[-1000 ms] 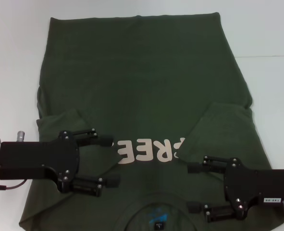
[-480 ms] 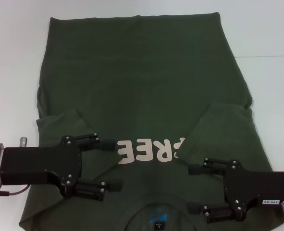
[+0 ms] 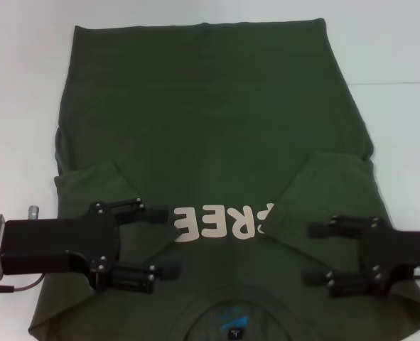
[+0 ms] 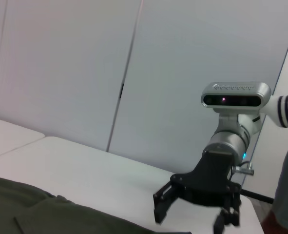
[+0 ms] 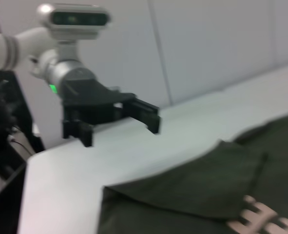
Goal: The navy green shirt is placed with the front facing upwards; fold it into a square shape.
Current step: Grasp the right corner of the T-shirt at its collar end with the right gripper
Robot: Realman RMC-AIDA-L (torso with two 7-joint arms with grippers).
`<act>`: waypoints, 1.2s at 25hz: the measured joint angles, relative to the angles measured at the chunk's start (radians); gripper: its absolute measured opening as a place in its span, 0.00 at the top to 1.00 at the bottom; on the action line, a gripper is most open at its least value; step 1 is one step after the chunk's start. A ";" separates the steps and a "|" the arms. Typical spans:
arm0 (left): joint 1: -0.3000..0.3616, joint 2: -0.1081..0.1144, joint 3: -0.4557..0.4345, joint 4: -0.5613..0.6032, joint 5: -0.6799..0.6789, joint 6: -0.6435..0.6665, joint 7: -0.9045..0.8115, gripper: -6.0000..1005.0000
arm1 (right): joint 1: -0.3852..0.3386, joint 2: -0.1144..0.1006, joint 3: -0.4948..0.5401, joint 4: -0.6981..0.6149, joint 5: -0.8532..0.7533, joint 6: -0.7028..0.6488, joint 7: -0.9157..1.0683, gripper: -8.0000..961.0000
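We held both grippers, fingers apart, over the near end of the green shirt (image 3: 210, 121): left gripper (image 3: 168, 240), right gripper (image 3: 312, 253).

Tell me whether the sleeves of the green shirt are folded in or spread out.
Folded in. On the dark olive-green cotton T-shirt, both sleeves lie as flaps over the chest, covering the ends of the pale lettering. The body is still spread flat.

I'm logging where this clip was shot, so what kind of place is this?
Probably a robotics lab or test room: a plain white table with only the olive green shirt spread on it, bare pale wall panels behind, and cabling and dark equipment at the table's edge.
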 joint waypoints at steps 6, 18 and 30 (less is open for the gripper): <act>-0.018 0.000 -0.002 -0.037 -0.005 -0.045 -0.001 0.05 | -0.076 0.004 0.002 -0.351 -0.057 0.012 0.374 0.07; -0.061 0.000 -0.002 -0.096 -0.009 -0.106 -0.002 0.05 | 0.078 -0.013 0.008 -0.668 -0.674 -0.127 0.991 0.12; -0.073 -0.005 -0.001 -0.106 -0.017 -0.128 -0.001 0.05 | 0.135 -0.002 -0.044 -0.655 -0.814 -0.185 1.068 0.12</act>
